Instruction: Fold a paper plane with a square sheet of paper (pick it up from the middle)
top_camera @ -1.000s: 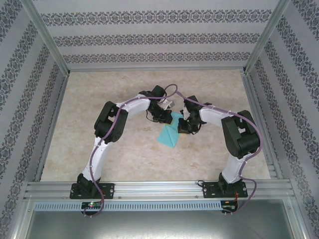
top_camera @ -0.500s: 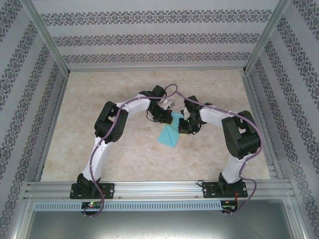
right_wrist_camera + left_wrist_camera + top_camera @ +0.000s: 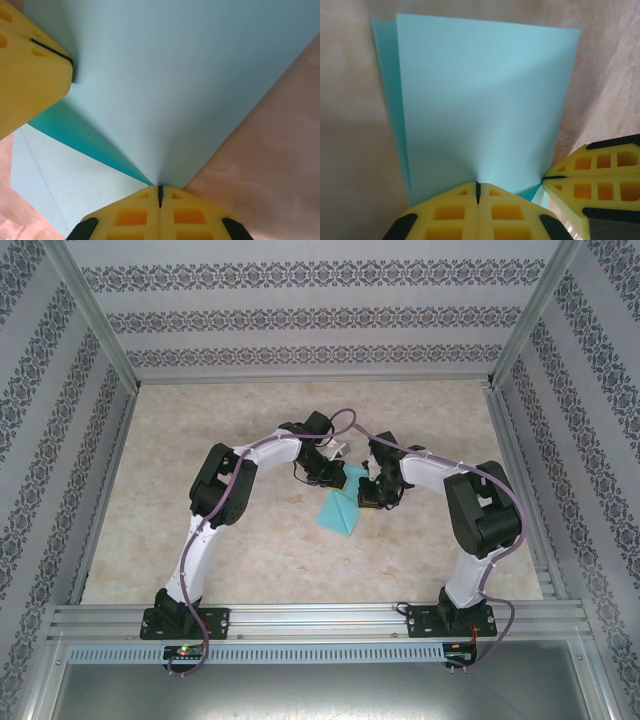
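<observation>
The square sheet of paper [image 3: 338,512], partly folded, lies at the middle of the table [image 3: 200,420] with one layer lifted, the left gripper [image 3: 478,186] and the right gripper [image 3: 160,189] both clamped tight on its edge, probably to guide the next crease.

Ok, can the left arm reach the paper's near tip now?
Probably not yet: left fingers are shut on the paper about halfway along it, right fingers too; it would need to let go first.
</observation>
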Controlling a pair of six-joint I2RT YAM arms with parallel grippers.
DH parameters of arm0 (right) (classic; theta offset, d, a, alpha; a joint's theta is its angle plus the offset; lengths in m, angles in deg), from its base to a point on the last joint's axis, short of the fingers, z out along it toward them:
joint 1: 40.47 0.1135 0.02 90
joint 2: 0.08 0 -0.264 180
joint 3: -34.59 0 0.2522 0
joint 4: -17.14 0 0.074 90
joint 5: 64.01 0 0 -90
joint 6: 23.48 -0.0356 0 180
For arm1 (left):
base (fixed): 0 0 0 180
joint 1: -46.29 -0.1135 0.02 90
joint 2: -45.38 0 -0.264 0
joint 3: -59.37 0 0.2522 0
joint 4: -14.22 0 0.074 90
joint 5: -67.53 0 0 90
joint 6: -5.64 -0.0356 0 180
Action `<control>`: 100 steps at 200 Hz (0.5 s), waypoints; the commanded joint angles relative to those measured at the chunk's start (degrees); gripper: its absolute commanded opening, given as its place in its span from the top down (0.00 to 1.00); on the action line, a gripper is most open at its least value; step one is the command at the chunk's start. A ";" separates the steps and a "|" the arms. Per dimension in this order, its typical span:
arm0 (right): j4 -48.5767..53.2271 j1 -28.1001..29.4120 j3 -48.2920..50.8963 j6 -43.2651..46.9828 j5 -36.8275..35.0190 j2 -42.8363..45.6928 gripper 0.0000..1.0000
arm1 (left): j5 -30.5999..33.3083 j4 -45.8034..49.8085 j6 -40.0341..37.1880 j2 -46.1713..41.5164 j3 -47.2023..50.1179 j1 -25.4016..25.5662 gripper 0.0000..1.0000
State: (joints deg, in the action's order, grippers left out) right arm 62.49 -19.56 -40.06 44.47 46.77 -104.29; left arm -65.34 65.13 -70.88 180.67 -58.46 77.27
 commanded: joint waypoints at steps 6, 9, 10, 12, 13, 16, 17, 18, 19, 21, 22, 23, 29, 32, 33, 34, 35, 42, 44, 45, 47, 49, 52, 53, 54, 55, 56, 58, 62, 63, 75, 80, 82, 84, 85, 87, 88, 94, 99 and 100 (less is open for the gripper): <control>3.24 1.21 -0.01 1.39 -4.36 -3.80 1.00 | -1.07 1.70 0.29 1.36 -2.10 -0.40 0.99; 3.36 1.24 -0.02 1.51 -4.56 -3.89 1.00 | -1.35 1.62 0.55 1.31 -2.32 -0.40 0.98; 3.42 1.24 -0.02 1.54 -4.63 -3.94 1.00 | -1.43 1.62 0.61 1.30 -2.43 -0.40 0.98; 3.50 1.29 -0.16 1.54 -4.74 -4.01 1.00 | -1.60 1.62 0.66 1.23 -2.56 -0.33 0.98; 3.58 1.31 -0.22 1.55 -4.85 -4.04 1.00 | -1.69 1.61 0.71 1.22 -2.64 -0.32 0.98; 3.71 1.33 -0.25 1.61 -4.99 -4.14 1.00 | -1.91 1.61 0.90 1.15 -2.89 -0.34 0.98; 3.77 1.37 -0.27 1.59 -5.01 -4.15 1.00 | -1.97 1.61 0.96 1.13 -2.98 -0.33 0.97; 3.80 1.40 -0.28 1.57 -5.12 -4.20 1.00 | -2.05 1.61 0.95 1.08 -3.07 -0.36 0.97; 3.85 1.41 -0.33 1.57 -5.17 -4.23 1.00 | -2.13 1.57 0.99 1.02 -3.15 -0.38 0.97; 3.94 1.48 -0.36 1.63 -5.27 -4.29 1.00 | -2.24 1.54 1.04 0.96 -3.26 -0.39 0.97; 3.93 1.45 -0.37 1.64 -5.29 -4.32 1.00 | -2.27 1.53 1.12 0.96 -3.30 -0.39 0.97; 4.01 1.43 -0.37 1.65 -5.34 -4.33 1.00 | -2.33 1.53 1.16 0.91 -3.36 -0.40 0.97; 4.37 1.50 -0.46 1.74 -5.83 -4.45 1.00 | -2.64 1.46 1.42 0.64 -3.85 -0.36 0.97; 4.55 1.50 -0.60 1.79 -6.09 -4.56 1.00 | -2.75 1.35 1.47 0.52 -3.98 -0.39 0.96; 4.67 1.51 -0.62 1.81 -6.14 -4.58 1.00 | -2.75 1.31 1.56 0.43 -4.01 -0.39 0.96; 4.73 1.55 -0.63 1.86 -6.16 -4.60 1.00 | -2.75 1.28 1.64 0.38 -4.06 -0.44 0.96; 4.81 1.53 -0.64 1.89 -6.26 -4.64 1.00 | -2.79 1.27 1.69 0.31 -4.18 -0.46 0.96; 5.05 1.60 -0.66 1.95 -6.45 -4.82 1.00 | -2.99 1.18 2.04 0.03 -4.73 -0.56 0.95; 5.10 1.64 -0.65 1.97 -6.51 -4.86 1.00 | -3.00 1.17 2.14 -0.07 -4.87 -0.57 0.95; 5.17 1.62 -0.64 2.03 -6.57 -4.86 1.00 | -3.00 1.17 2.15 -0.09 -4.93 -0.57 0.95; 5.17 1.67 -0.66 2.01 -6.68 -4.87 1.00 | -3.01 1.17 2.21 -0.17 -5.18 -0.57 0.94; 5.19 1.68 -0.65 2.01 -6.79 -4.87 1.00 | -3.01 1.17 2.31 -0.32 -5.35 -0.64 0.94; 5.23 1.77 -0.75 1.98 -7.02 -4.95 1.00 | -2.90 1.17 2.42 -0.49 -5.65 -0.66 0.94; 5.23 1.81 -0.78 2.04 -7.04 -5.00 1.00 | -2.86 1.22 2.47 -0.52 -5.72 -0.66 0.94; 5.36 1.84 -0.76 2.06 -7.18 -5.02 1.00 | -2.85 1.20 2.45 -0.53 -5.89 -0.70 0.94; 5.47 1.80 -0.79 2.08 -7.30 -5.03 1.00 | -2.75 1.27 2.53 -0.58 -5.97 -0.73 0.94; 5.53 1.83 -0.85 2.08 -7.36 -5.08 1.00 | -2.75 1.31 2.53 -0.61 -6.06 -0.74 0.93; 5.68 1.89 -0.93 2.05 -7.40 -5.16 1.00 | -2.66 1.41 2.63 -0.69 -6.34 -0.75 0.93; 5.83 1.94 -1.03 2.22 -7.51 -5.28 1.00 | -2.52 1.51 2.62 -0.85 -6.74 -0.83 0.92; 5.84 1.94 -1.01 2.24 -7.51 -5.30 1.00 | -2.41 1.56 2.70 -0.92 -6.79 -0.83 0.92; 5.60 1.95 -0.95 2.19 -7.34 -5.53 1.00 | -1.70 2.11 2.69 -1.70 -7.78 -1.07 0.91; 5.50 2.01 -0.95 2.10 -7.17 -5.56 1.00 | -1.32 2.37 2.69 -1.98 -8.06 -1.18 0.90; 5.50 2.01 -0.98 2.09 -7.18 -5.64 1.00 | -1.11 2.51 2.63 -2.11 -8.14 -1.14 0.89; 5.50 2.03 -1.03 2.11 -7.20 -5.63 1.00 | -0.97 2.67 2.57 -2.23 -8.22 -1.18 0.89; 5.50 2.03 -1.06 2.10 -7.18 -5.65 1.00 | -0.89 2.76 2.55 -2.31 -8.28 -1.18 0.89; 5.45 2.03 -1.05 2.09 -7.22 -5.66 1.00 | -0.72 2.87 2.48 -2.42 -8.33 -1.19 0.89; 5.43 2.03 -1.02 2.09 -7.23 -5.61 1.00 | -0.68 2.94 2.46 -2.54 -8.33 -1.23 0.89; 5.33 2.03 -1.00 1.97 -7.07 -5.61 1.00 | -0.63 3.33 2.27 -3.07 -8.28 -1.24 0.89; 5.24 2.04 -1.06 1.98 -7.00 -5.57 1.00 | -0.82 3.46 2.21 -3.57 -7.82 -1.25 0.89; 5.19 2.03 -1.07 1.99 -6.99 -5.57 1.00 | -0.86 3.46 2.24 -3.69 -7.73 -1.26 0.89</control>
State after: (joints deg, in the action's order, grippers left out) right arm 65.71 -18.25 -42.70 45.55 44.45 -105.84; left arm -66.46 65.32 -68.96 180.64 -65.26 76.88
